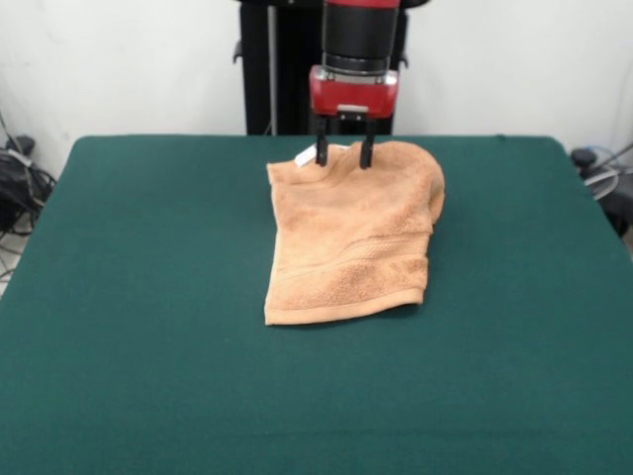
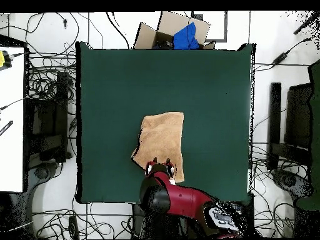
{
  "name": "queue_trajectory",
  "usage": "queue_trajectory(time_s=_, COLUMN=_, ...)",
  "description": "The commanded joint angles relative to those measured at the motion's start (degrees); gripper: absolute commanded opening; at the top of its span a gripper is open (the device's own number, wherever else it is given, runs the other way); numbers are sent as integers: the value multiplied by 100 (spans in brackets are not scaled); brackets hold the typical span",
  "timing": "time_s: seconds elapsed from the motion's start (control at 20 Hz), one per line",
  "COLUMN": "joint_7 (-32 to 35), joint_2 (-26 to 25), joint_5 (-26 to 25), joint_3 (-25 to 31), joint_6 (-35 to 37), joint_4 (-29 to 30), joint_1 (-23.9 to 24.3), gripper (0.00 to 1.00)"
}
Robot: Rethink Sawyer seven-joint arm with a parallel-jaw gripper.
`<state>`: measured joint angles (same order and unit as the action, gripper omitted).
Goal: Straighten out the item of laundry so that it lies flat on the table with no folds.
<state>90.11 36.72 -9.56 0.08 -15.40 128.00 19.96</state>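
Observation:
The light orange-tan towel (image 1: 351, 237) lies doubled over in the middle of the dark green table (image 1: 119, 297), with a border band near its front edge and a rounded fold at its far right corner. A small white tag (image 1: 305, 156) sticks out at its far left corner. My gripper (image 1: 344, 156) is open and points straight down. Its two black fingertips (image 1: 366, 153) stand at the towel's far edge, next to the tag. In the overhead view the gripper (image 2: 160, 167) sits over the end of the towel (image 2: 162, 139) nearest the robot's base.
The table (image 2: 112, 94) is much bigger than the towel. The black pedestal (image 1: 272, 69) stands behind the far edge. A cardboard box with something blue (image 2: 178, 31) sits beyond the table's opposite end. Cables lie on the floor around the table.

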Motion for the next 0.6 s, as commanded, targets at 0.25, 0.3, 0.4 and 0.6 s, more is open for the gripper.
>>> queue_trajectory(time_s=0.25, joint_7=1271, joint_2=-63, joint_5=237, joint_3=546, joint_6=316, joint_4=-59, joint_1=-133, gripper=100)
queue_trajectory(time_s=0.3, joint_7=1288, joint_2=-55, joint_5=253, joint_3=552, joint_6=323, joint_4=-40, joint_1=-152, gripper=100)
queue_trajectory(time_s=0.4, joint_7=1364, joint_2=22, joint_5=333, joint_3=592, joint_6=353, joint_4=33, joint_1=-232, gripper=100)
queue_trajectory(time_s=0.6, joint_7=1526, joint_2=242, joint_5=542, joint_3=728, joint_6=498, joint_4=174, joint_1=-395, gripper=100)
